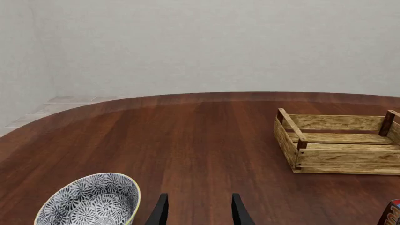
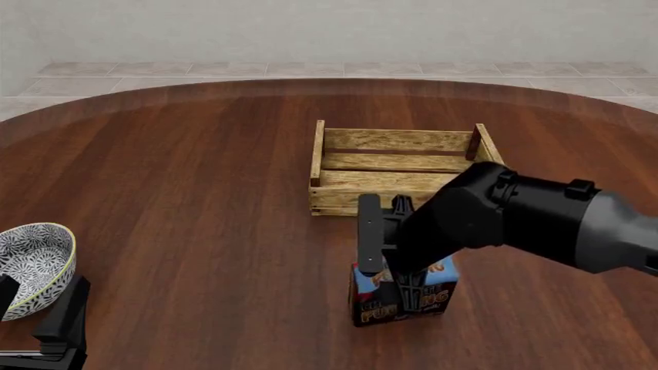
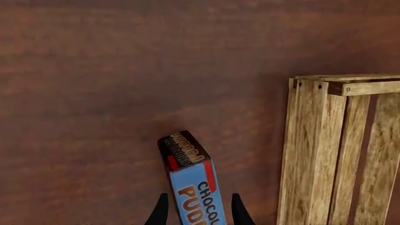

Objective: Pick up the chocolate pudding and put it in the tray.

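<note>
Blue chocolate pudding (image 3: 195,192), between right jaws

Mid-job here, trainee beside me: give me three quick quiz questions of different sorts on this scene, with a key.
1. True or false: the chocolate pudding already lies inside the tray.
2. Which arm's gripper straddles the carton? A) left B) right
3. Fill in: beside the left gripper sits a patterned ____.

Key:
1. False; it stands on the table, on the near side of the tray.
2. B; the right gripper has a finger on each side, contact unclear.
3. bowl.
</note>
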Available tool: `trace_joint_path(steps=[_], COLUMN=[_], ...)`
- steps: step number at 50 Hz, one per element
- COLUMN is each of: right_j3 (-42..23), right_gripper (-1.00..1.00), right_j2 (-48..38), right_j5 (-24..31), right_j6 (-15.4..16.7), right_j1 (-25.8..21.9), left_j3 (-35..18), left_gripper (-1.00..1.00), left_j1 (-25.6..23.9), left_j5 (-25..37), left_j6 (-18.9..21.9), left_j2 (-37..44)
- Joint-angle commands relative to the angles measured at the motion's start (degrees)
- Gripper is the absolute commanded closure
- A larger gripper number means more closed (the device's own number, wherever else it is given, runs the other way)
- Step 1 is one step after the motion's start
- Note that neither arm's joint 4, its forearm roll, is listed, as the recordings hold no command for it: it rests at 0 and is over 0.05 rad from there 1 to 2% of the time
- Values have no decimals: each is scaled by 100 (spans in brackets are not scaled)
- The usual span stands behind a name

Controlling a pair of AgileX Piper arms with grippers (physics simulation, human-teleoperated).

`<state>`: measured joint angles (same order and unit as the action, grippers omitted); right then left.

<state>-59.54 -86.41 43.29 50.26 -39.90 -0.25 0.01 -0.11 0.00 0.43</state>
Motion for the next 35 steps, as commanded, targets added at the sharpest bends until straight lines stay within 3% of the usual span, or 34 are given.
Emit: trace_joint_path(steps=[1, 35], right_j3=[42, 327], right_gripper=[-100, -100], right_j2=[-38, -104], right_j5=[-75, -364], right_j6=[-52, -246], right_j1=[-20, -16], left_j3=[0, 0], left_gripper=[-100, -100], left_j1=[0, 0], left_j5=[0, 0], left_j6=[1, 1], left_j2=[0, 0])
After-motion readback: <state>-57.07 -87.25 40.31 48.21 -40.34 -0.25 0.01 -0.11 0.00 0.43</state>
